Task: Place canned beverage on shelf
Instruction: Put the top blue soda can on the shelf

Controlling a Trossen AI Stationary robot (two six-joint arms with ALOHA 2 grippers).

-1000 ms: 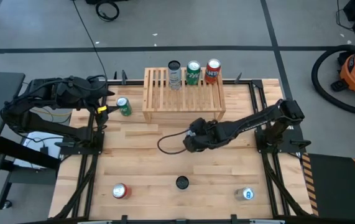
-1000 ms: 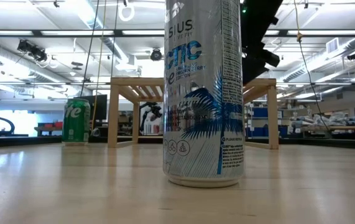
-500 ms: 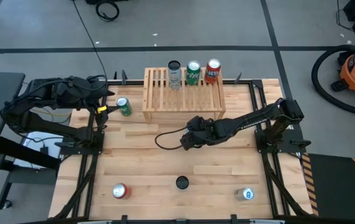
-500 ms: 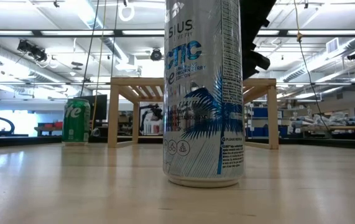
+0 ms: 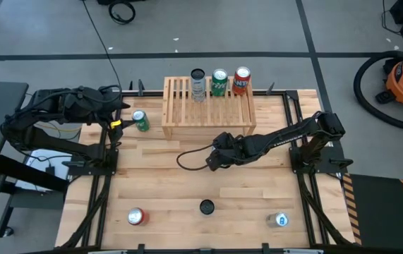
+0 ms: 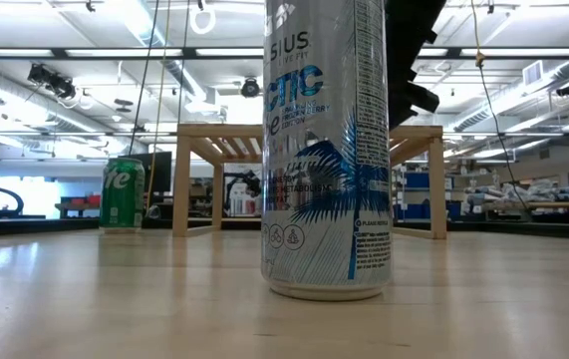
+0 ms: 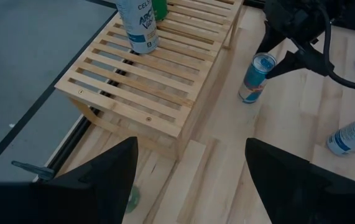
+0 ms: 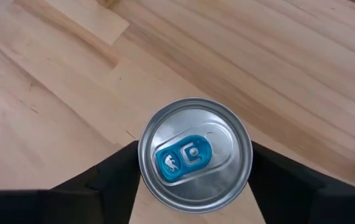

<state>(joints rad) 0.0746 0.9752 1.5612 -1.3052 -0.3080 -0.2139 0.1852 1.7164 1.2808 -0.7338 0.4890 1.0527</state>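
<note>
Bright, even light falls from ceiling strip lamps [image 6: 40, 62] in the low view. The pale wooden worktop [image 5: 166, 187] shows soft shadows; nearby dark fingers [image 7: 112, 168] blur.

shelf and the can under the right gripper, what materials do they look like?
Shelf: looks like pale unfinished wood, with matte slats and visible grain. Slim can between the right gripper's fingers: likely aluminium, with a bright brushed lid and a blue pull tab. Its blue-and-silver wall looks printed and glossy.
</note>
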